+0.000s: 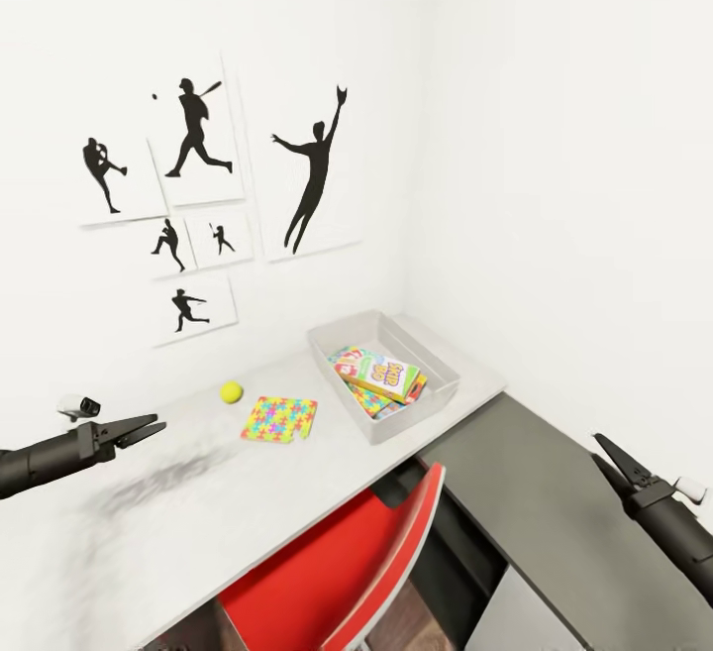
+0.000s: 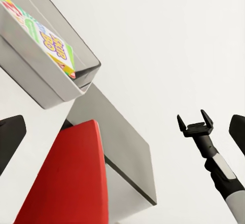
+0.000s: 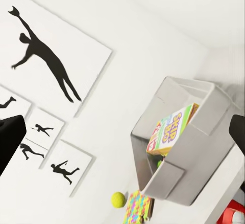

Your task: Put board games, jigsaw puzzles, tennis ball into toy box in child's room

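**Both arms raised, one puzzle and the ball lying outside the box**

My left gripper (image 1: 147,427) hangs above the near-left part of the white worktop (image 1: 178,532), its jaws spread a little and holding nothing. My right gripper (image 1: 606,454) is out to the right, over the grey cabinet (image 1: 555,512) that adjoins the worktop; its jaws look nearly closed from my head, but the left wrist view shows that gripper (image 2: 195,121) with the two fingers plainly apart and nothing between them.

The toy box (image 1: 436,359), a pale grey open tray, sits on the far right end of the worktop, in the corner of the room. Inside it a board game (image 1: 378,374) with a bright green, white and orange lid lies tilted on top of other colourful flat things; I cannot tell exactly what those are. From my right wrist the same box (image 3: 194,157) shows the game (image 3: 171,131) leaning inside it.

A jigsaw puzzle (image 1: 279,419), many-coloured, lies flat on the worktop just left of the box, apart from it. The tennis ball (image 1: 232,391), yellow-green, rests on the worktop near the puzzle's far-left corner, not touching it.

A red chair (image 1: 337,562) is pushed in at the worktop's near edge. Black silhouette pictures of ball players (image 1: 198,185) hang on the wall behind.
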{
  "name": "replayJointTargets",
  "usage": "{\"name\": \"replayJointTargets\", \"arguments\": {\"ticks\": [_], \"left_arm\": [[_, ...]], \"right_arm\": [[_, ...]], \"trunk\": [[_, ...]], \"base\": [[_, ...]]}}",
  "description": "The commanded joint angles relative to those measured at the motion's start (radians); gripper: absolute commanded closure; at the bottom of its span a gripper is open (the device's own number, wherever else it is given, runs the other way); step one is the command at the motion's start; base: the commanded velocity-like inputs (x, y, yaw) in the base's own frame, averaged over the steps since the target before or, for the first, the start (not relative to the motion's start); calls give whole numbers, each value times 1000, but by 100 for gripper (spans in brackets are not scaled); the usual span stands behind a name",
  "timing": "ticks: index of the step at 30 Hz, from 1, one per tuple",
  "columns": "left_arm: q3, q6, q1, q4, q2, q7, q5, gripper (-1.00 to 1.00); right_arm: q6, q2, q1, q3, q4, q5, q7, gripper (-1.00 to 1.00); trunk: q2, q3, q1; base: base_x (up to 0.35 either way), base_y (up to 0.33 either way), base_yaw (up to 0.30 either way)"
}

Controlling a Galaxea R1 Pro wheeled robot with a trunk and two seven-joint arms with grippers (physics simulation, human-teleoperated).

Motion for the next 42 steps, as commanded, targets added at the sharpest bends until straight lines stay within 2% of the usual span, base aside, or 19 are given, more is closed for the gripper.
{"name": "replayJointTargets", "arguments": {"ticks": [1, 10, 12, 16, 19, 27, 38, 41, 42], "left_arm": [[0, 11, -1, -1, 0, -4, -1, -100], [0, 11, -1, -3, 1, -4, -1, -100], [0, 11, -1, -3, 1, -4, -1, -100], [5, 12, -1, -4, 2, -4, 0, -100], [7, 12, -1, -6, 15, -4, 2, -100], [8, 13, -1, -6, 26, -4, 4, -100], [8, 17, 0, -6, 26, -4, 4, -100], [7, 17, 0, -6, 26, -4, 4, -100], [7, 17, 0, -6, 26, -4, 4, -100]], "right_arm": [[6, 1, -1, -2, 0, -2, 1, -100], [13, -1, -1, -3, -12, 2, -17, -100], [17, -3, -1, -2, -30, 4, -38, -100], [63, -11, -1, 6, -77, 9, -93, -100], [100, -2, -1, 10, -115, 11, -108, -100], [107, -4, -1, 12, -136, 12, -116, -100], [107, -4, -1, 14, -136, 13, -115, -100], [107, -5, -1, 23, -136, 14, -116, -100], [107, -5, -1, 40, -139, 15, -117, -100]], "trunk": [[-2, -2, 0], [-2, -2, 0], [-2, -2, 0], [-2, -2, 0], [-2, -2, 0], [-2, -6, 0], [-2, -20, 0], [-2, -24, 0], [-2, -25, 0]], "base": [[-143, 0, 0], [-46, 0, 0], [-3, 0, 0], [0, 0, 0], [0, 0, 0], [-37, 20, 55], [-132, 185, 175], [-16, 120, 184], [-6, 51, 184]]}}
